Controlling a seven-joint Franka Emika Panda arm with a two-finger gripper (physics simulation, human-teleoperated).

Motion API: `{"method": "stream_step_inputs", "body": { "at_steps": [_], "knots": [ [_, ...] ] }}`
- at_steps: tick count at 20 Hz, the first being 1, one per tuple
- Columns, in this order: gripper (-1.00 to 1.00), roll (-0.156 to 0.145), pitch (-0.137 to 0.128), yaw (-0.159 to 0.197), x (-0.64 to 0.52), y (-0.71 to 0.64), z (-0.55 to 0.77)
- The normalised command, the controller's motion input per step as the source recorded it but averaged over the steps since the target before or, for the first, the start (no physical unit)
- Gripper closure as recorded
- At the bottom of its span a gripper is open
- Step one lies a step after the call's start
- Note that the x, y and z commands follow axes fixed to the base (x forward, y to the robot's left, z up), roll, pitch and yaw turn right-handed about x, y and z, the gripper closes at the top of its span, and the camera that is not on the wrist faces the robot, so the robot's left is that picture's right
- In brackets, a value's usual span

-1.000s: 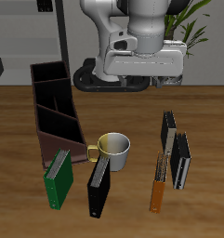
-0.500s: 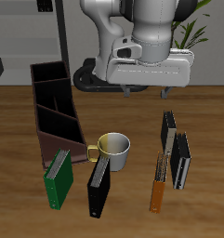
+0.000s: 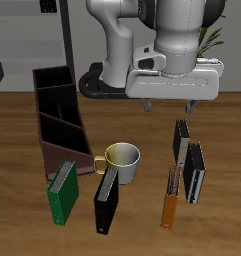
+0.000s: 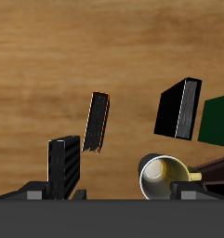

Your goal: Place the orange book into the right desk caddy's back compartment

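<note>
The orange book (image 3: 170,199) stands upright near the table's front edge, beside the mug; the wrist view shows its brownish-grey page edge rimmed in orange (image 4: 97,121). The right desk caddy (image 3: 56,117) is a long maroon box at the far side of the mug, and its back compartment (image 3: 52,79) is the empty end cell farthest back. My gripper (image 3: 168,104) hangs open high above the table, farther back than the orange book, with nothing between its fingers (image 3: 147,103). In the wrist view the gripper (image 4: 112,195) looks down on the books.
A white mug (image 3: 122,159) with a yellow handle stands beside the caddy's near end. A green book (image 3: 61,191) and a black book (image 3: 107,198) stand in front of them. Two more black books stand behind the orange book.
The gripper has shifted sideways, away from the caddy and over the books beyond the mug, and dropped slightly. Nothing on the table has moved.
</note>
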Motion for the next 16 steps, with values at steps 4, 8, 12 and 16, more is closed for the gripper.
{"method": "stream_step_inputs", "body": {
  "at_steps": [4, 8, 12, 16],
  "knots": [
    [-1.00, -0.028, -0.010, -0.042, 0.17, 0.07, 0.02],
    [-1.00, -0.003, -0.010, -0.010, 0.10, 0.09, -0.04],
    [-1.00, 0.011, 0.005, 0.005, 0.09, 0.09, -0.13],
    [-1.00, 0.024, -0.012, -0.017, 0.11, 0.04, -0.24]
  ]
}}
